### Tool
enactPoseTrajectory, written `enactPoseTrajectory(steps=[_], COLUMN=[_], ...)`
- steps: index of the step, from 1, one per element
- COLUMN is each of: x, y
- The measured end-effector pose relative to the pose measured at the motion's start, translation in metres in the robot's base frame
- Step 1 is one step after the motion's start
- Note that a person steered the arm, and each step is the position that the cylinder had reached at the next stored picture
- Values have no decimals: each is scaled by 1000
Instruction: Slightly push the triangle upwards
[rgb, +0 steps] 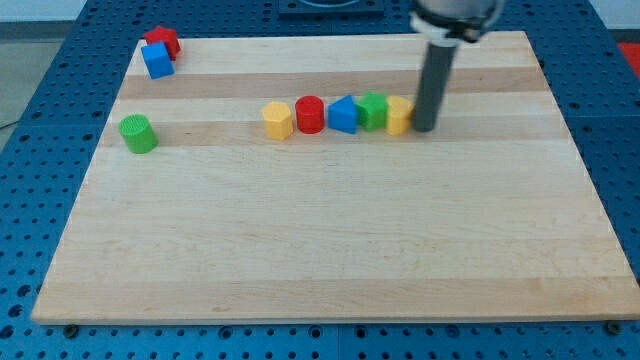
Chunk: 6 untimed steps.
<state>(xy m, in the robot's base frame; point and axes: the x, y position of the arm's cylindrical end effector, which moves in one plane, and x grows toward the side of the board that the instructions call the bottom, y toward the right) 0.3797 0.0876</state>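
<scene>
A blue triangle block (342, 114) lies in a row of blocks across the upper middle of the wooden board (330, 240). To its left are a red cylinder (309, 114) and a yellow hexagonal block (277, 120). To its right are a green block (372, 110) and a yellow block (398, 115). My tip (424, 127) rests at the right end of the row, touching or almost touching the yellow block, two blocks to the right of the triangle.
A green cylinder (137, 133) stands alone at the board's left. A red block (161, 41) and a blue cube (157, 61) sit together at the top left corner. A blue perforated table (40, 180) surrounds the board.
</scene>
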Motion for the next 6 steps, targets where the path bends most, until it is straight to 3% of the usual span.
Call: enactPoseTrajectory(steps=[2, 3, 5, 6], x=[22, 8, -49, -27], y=[-75, -103, -108, -108])
